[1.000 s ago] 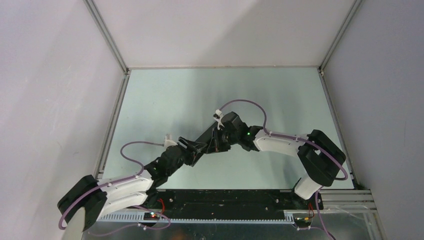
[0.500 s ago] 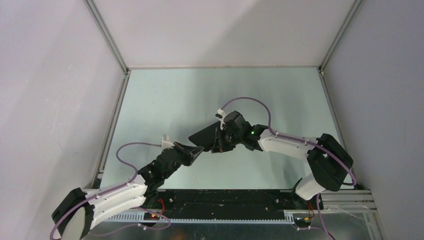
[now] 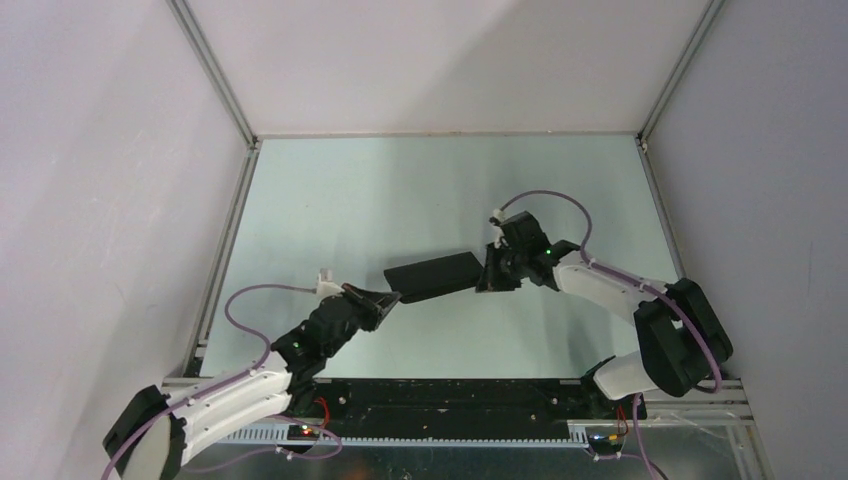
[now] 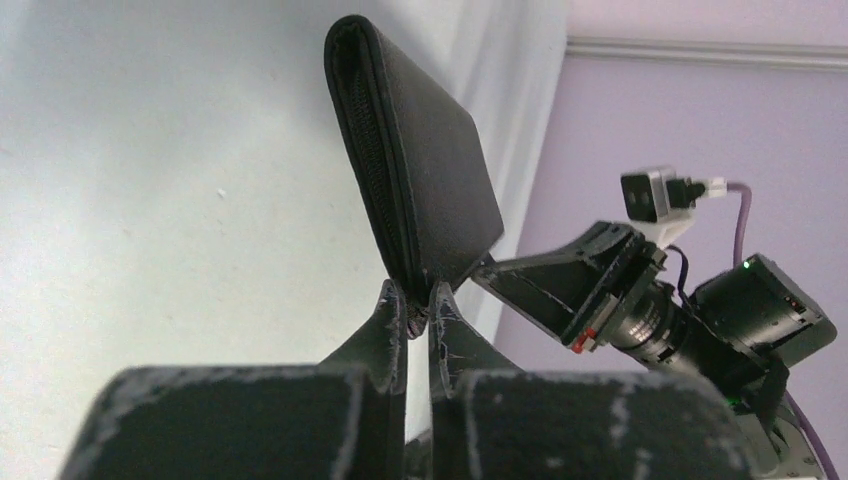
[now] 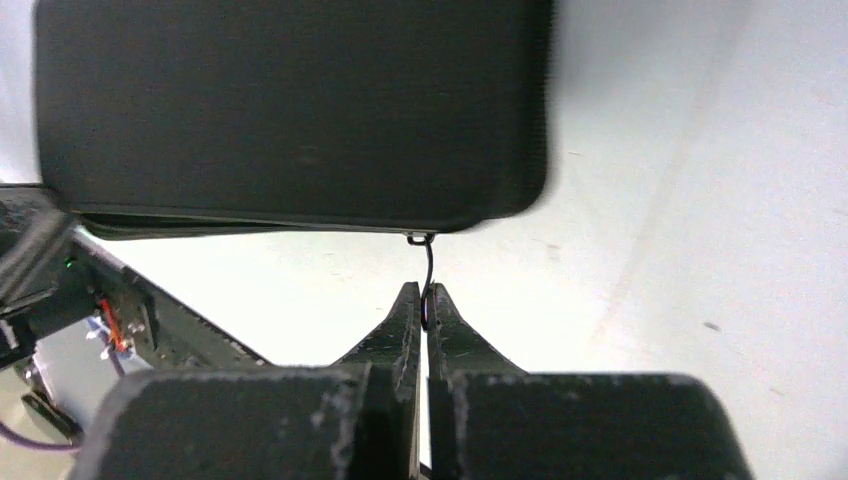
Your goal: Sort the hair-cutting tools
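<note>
A black rectangular zip case point(image 3: 435, 275) hangs above the middle of the table between my two grippers. My left gripper point(image 3: 392, 297) is shut on the case's near left corner point(image 4: 412, 290), its tips point(image 4: 420, 305) pinching the zipped edge. My right gripper point(image 3: 487, 278) is shut on the thin zip pull point(image 5: 428, 265) that hangs from the case's point(image 5: 290, 110) right end, with the tips point(image 5: 423, 300) pressed together on it. In the left wrist view the case point(image 4: 420, 170) stands edge-on, zip side to the left. The hair-cutting tools are out of view.
Aluminium rails point(image 3: 222, 260) run along the table's left, back and right edges, with pale walls behind them. A black base strip point(image 3: 450, 395) carries both arms at the near edge. The right arm's wrist point(image 4: 650, 310) shows in the left wrist view.
My left gripper has shut on the case's corner. The right arm has drawn back to the right with the zip pull, and the case has swung from steeply tilted to nearly level.
</note>
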